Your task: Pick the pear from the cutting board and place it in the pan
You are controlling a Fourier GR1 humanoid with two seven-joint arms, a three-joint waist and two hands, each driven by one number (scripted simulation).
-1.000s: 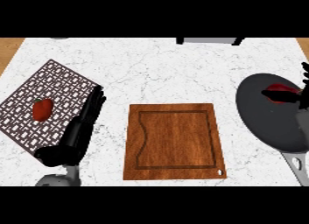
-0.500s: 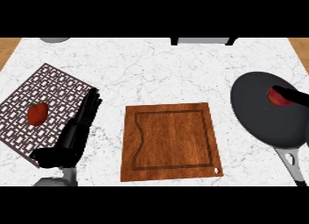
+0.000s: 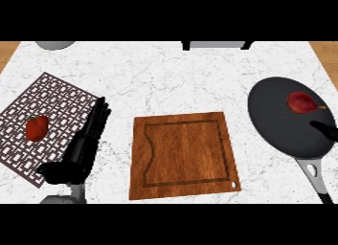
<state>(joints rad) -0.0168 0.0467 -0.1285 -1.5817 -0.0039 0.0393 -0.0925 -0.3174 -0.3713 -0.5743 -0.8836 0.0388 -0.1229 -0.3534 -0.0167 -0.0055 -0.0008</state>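
Your pear (image 3: 302,102) lies in the dark pan (image 3: 274,129), toward its far right side, nothing gripping it. The right hand (image 3: 334,133) shows only dark fingers over the pan's right rim, just beside the pear and holding nothing; you cannot tell how far they spread. Pull away carelessly and you could nudge the fruit or shift the pan. The left hand (image 3: 83,143) rests open, fingers straight. The cutting board (image 3: 182,153) sits bare on the white marble desk (image 3: 164,76), with a red pepper (image 3: 37,128) on a patterned mat (image 3: 55,98).

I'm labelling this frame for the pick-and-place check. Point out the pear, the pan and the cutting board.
Red pear (image 3: 302,102): head view, its rounded body.
Dark round pan (image 3: 277,127): head view, bare floor.
Brown wooden cutting board (image 3: 183,154): head view, its centre.
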